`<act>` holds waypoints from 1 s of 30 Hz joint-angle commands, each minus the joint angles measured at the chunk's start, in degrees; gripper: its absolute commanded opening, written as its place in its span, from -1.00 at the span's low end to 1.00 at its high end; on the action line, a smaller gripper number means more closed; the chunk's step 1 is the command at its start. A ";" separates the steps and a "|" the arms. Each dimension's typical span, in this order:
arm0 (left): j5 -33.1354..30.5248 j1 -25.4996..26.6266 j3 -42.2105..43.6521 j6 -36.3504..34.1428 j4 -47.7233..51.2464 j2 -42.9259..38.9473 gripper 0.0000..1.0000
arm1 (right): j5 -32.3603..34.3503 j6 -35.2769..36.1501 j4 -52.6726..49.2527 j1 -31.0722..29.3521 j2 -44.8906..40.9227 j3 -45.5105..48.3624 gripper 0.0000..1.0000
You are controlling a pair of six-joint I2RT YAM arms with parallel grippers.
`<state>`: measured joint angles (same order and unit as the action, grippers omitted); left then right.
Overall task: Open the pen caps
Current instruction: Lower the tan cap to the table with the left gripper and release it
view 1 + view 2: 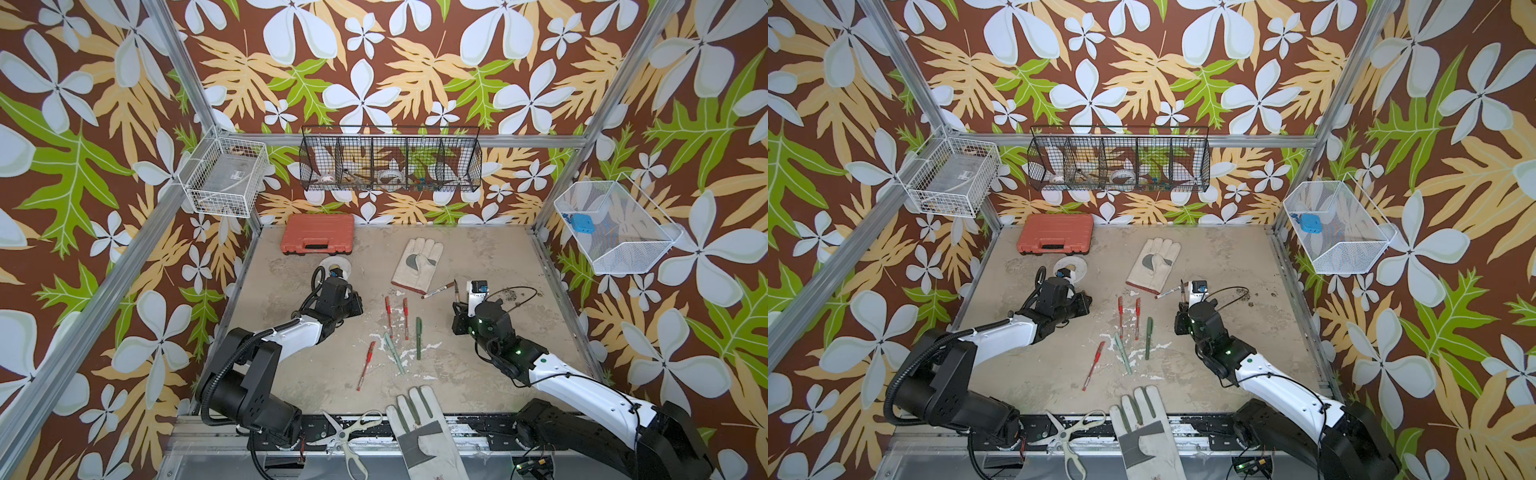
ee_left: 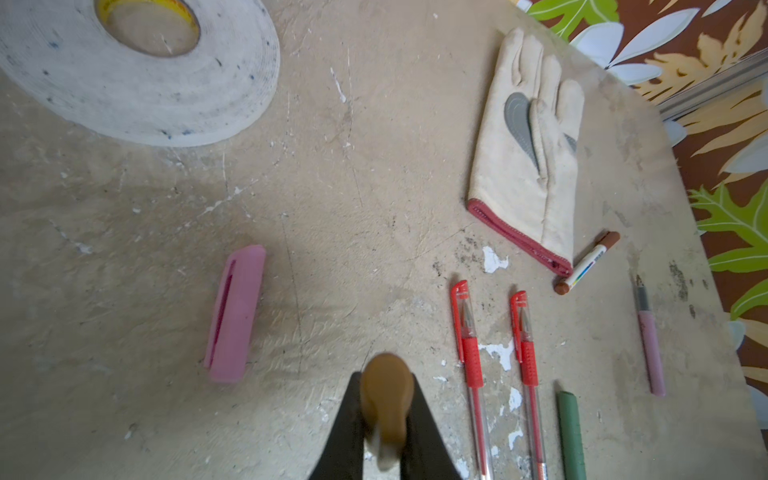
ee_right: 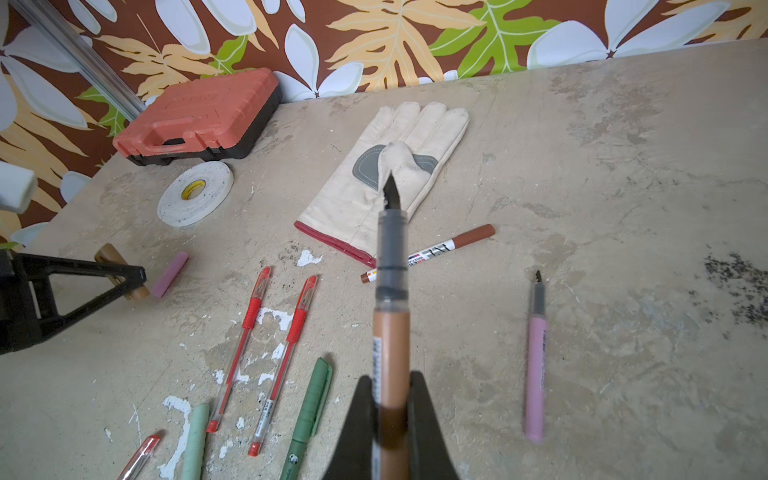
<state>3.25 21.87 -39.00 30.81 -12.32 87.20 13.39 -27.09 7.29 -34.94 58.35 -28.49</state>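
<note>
Table: worn beige top
Right gripper: right of centre, pinching gold pen, bare nib pointing far
Left gripper: left of centre, pinching gold cap
Pink pen: uncapped, lying right
Red pens: capped, centre
Pink cap: loose on table, left, near left gripper

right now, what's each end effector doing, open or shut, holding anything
Left end effector: closed on the gold cap.
Right end effector: closed on the gold pen, its tip bare.
</note>
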 commanded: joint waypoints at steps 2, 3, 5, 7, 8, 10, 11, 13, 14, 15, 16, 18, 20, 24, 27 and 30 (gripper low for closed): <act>-1.80 0.10 -1.39 -2.37 2.28 2.19 -1.00 | -0.72 -1.12 -0.07 0.13 0.01 -0.13 -1.00; -2.14 0.11 -1.80 -2.58 2.71 2.78 -1.00 | -0.85 -1.12 -0.03 0.17 -0.07 -0.04 -1.00; -2.52 0.10 -2.25 -2.95 3.07 3.66 -1.00 | -0.97 -1.12 -0.07 0.13 -0.16 0.01 -1.00; -2.94 0.10 -2.77 -3.27 3.68 4.51 -1.00 | -0.99 -1.10 -0.05 0.13 -0.20 0.00 -1.00; -3.06 0.11 -2.96 -3.37 3.88 4.87 -1.00 | -0.99 -1.19 -0.08 0.18 -0.33 0.09 -1.00; -3.33 0.17 -3.43 -3.69 4.39 5.58 -1.00 | -0.99 -1.20 -0.08 0.22 -0.43 0.05 -1.00; -3.42 0.11 -3.62 -3.73 4.54 5.82 -1.00 | -1.06 -1.19 -0.08 0.22 -0.43 0.10 -1.00; -3.51 0.10 -3.91 -3.89 4.82 6.35 -1.00 | -1.29 -1.18 0.01 0.22 -0.27 0.06 -1.00; -3.51 0.15 -4.05 -3.91 4.89 6.68 -1.00 | -1.39 -1.13 0.01 0.22 -0.17 0.04 -1.00; -3.51 0.11 -4.23 -4.08 5.15 6.90 -1.00 | -1.50 -1.20 0.05 0.22 -0.01 -0.06 -1.00; -3.59 0.13 -4.39 -4.13 5.24 7.08 -1.00 | -1.61 -1.20 0.15 0.22 0.11 -0.06 -1.00; -3.69 0.12 -4.75 -4.35 5.65 7.74 -1.00 | -1.81 -1.14 0.08 0.22 0.47 -0.16 -1.00; -3.52 0.10 -5.24 -4.53 6.13 8.45 -1.00 | -1.91 -1.19 0.17 0.22 0.54 -0.26 -1.00; -3.78 0.11 -5.88 -4.79 6.60 9.61 -0.98 | -1.90 -1.21 0.10 0.22 0.35 -0.17 -1.00; -3.96 0.15 -6.19 -4.80 6.83 10.16 -0.90 | -1.90 -1.15 0.01 0.22 0.12 -0.19 -1.00; -4.20 0.11 -6.17 -4.87 6.91 10.42 -0.82 | -1.78 -1.15 0.01 0.31 -0.07 -0.08 -1.00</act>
<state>0.19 21.91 -45.06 26.72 -7.22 97.27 11.77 -28.08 7.29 -34.61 58.57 -28.51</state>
